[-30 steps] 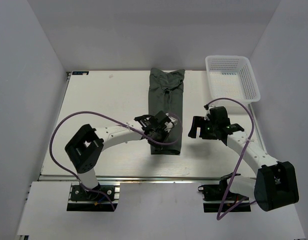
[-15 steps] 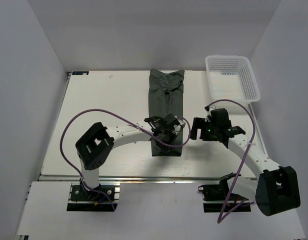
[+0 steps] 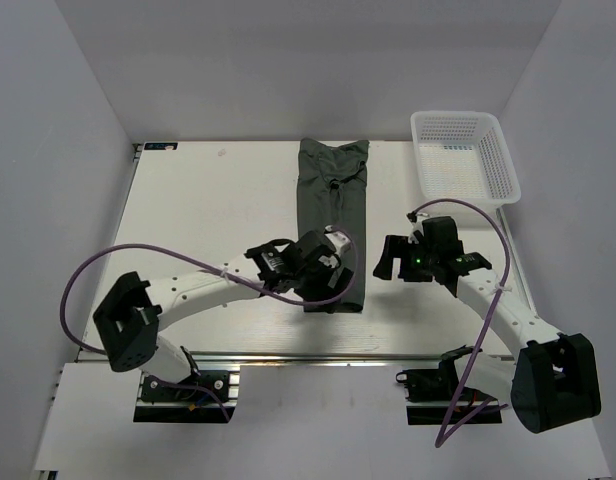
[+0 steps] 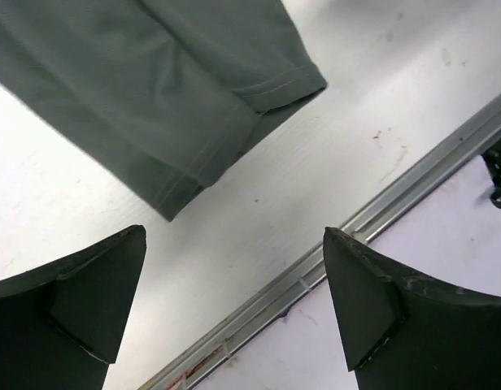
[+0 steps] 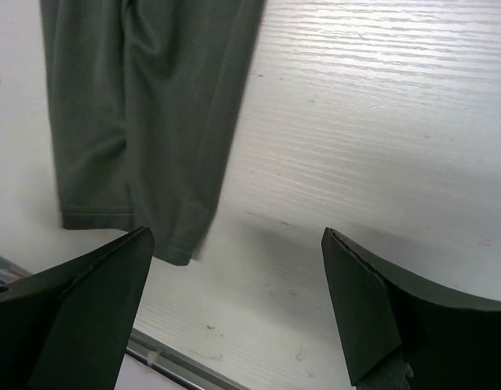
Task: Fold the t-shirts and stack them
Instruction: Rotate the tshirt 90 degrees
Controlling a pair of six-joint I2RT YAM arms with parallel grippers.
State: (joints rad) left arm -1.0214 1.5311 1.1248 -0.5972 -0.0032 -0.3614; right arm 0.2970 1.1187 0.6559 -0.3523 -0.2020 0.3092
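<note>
Change: left arm swung leftward; left gripper point(image 3: 323, 278) jaws gone from shut to wide, hem released.
T-shirt point(image 3: 333, 190): long narrow strip, flat on worktop point(image 3: 218, 210), left of basket point(image 3: 458, 117).
Right gripper point(image 3: 393, 258): nearer than basket, just right of the strip, jaws wide, empty.
Step, judged: lengthwise fold done.
Next: cross fold, which calls for a regrip at the hem corners.

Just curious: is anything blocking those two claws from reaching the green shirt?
Nothing visible. The left gripper is open at the near end of the t-shirt, the right gripper open just to its right, with only table surface between. The basket sits away in the far right corner.
</note>
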